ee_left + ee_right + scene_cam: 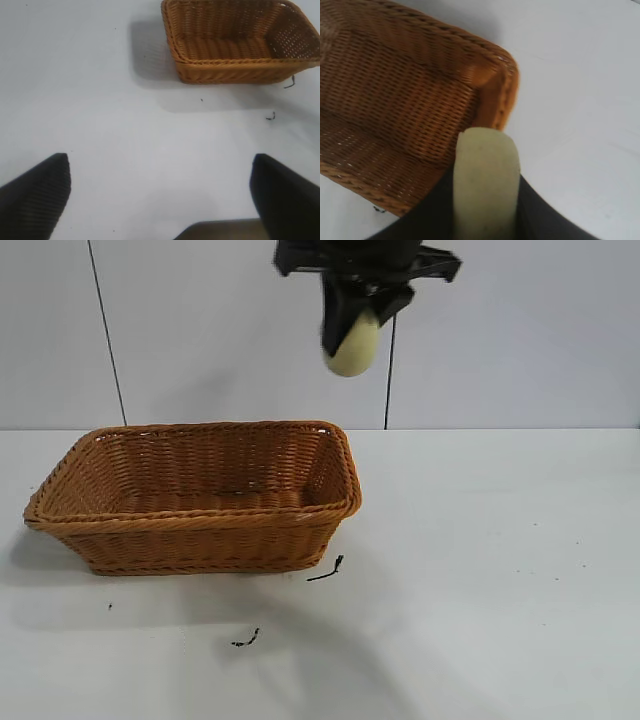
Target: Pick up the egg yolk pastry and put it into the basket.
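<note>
My right gripper (352, 335) hangs high above the table, just beyond the basket's right end, and is shut on the pale yellow egg yolk pastry (353, 348), held on edge between the black fingers. In the right wrist view the pastry (486, 185) stands over the basket's corner (502, 82). The orange-brown wicker basket (200, 530) sits on the white table at centre left, with nothing in it. It also shows in the left wrist view (240, 65). My left gripper (160, 172) is open, well away from the basket over bare table; it is out of the exterior view.
Two small dark scraps lie on the white table in front of the basket, one (328, 570) by its right front corner and one (247, 640) nearer the front. A wall with thin black cables (107, 335) stands behind.
</note>
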`<control>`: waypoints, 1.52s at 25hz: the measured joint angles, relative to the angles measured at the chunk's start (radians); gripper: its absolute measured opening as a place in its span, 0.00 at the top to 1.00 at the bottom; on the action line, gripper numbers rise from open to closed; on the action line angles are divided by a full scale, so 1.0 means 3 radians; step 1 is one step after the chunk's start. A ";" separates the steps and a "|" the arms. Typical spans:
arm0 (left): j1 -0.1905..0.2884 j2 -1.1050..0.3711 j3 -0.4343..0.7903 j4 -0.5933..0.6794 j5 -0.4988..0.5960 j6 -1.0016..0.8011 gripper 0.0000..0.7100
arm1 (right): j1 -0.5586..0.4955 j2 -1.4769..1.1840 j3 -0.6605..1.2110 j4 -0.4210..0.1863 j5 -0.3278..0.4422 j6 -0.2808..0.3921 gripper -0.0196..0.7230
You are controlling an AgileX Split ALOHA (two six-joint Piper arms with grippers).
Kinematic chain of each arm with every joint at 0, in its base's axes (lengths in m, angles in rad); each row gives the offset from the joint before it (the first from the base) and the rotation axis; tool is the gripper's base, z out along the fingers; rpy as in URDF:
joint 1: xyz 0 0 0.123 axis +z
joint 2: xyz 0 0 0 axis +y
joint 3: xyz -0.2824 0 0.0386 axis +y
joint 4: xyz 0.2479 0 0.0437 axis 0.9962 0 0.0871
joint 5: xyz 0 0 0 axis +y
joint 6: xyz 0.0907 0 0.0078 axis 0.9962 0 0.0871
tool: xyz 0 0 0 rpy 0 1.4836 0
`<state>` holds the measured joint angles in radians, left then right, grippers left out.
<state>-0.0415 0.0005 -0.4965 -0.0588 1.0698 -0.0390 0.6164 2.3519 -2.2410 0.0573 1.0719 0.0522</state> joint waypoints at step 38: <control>0.0000 0.0000 0.0000 0.0000 0.0000 0.0000 0.02 | -0.0803 -0.0079 -0.0445 -0.0191 0.0460 -0.0138 0.13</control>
<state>-0.0415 0.0005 -0.4965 -0.0588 1.0698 -0.0390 0.3754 2.3281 -2.3745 0.0000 1.2098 0.0109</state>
